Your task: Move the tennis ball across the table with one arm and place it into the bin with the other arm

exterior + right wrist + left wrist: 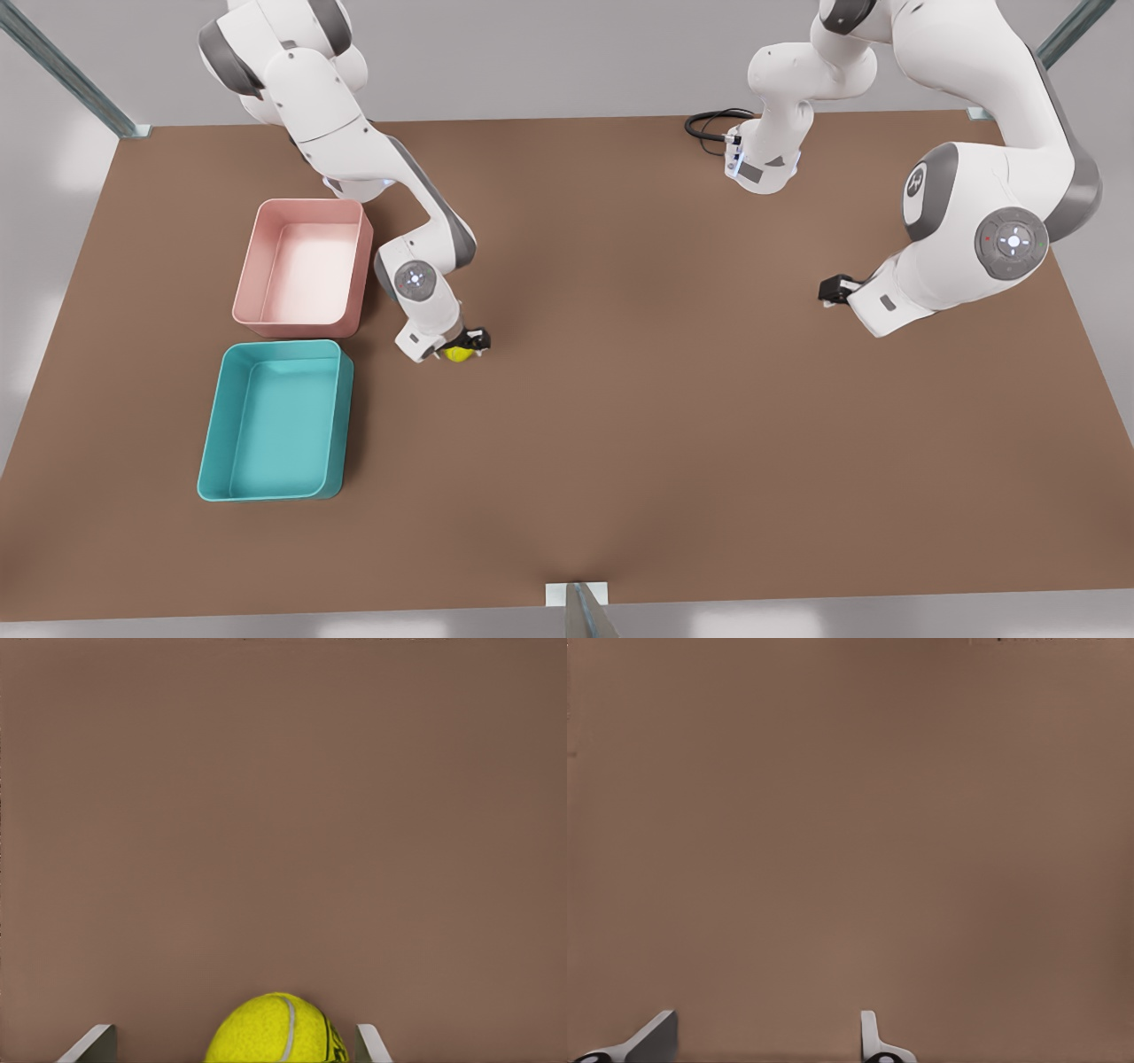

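So from my seat, the right end effector (461,347) is down at the tabletop (673,425) on the front view's left side, and the tennis ball (458,354) sits right between its fingertips. In the right wrist view the ball (282,1029) sits between the two fingers (370,1045) with a sliver of tabletop showing on each side, so I'd say the fingers are spread around it and not clamped on it; the ball looks like it's resting on the tabletop. The teal bin (217,443) is near, off toward the front view's left and a bit closer to the near edge, with a clear strip of brown between it and the ball. The pink tub (251,270) sits just beyond the bin, their short walls almost meeting, and the right arm's elbow hangs just beside its corner. The left end effector (828,292) hovers well apart on the front view's right, with its arm waiting; in the left wrist view its fingers (873,1041) stand wide apart over bare tabletop (850,815). Loads of open room through the middle. A black cable (709,124) loops near the far edge.
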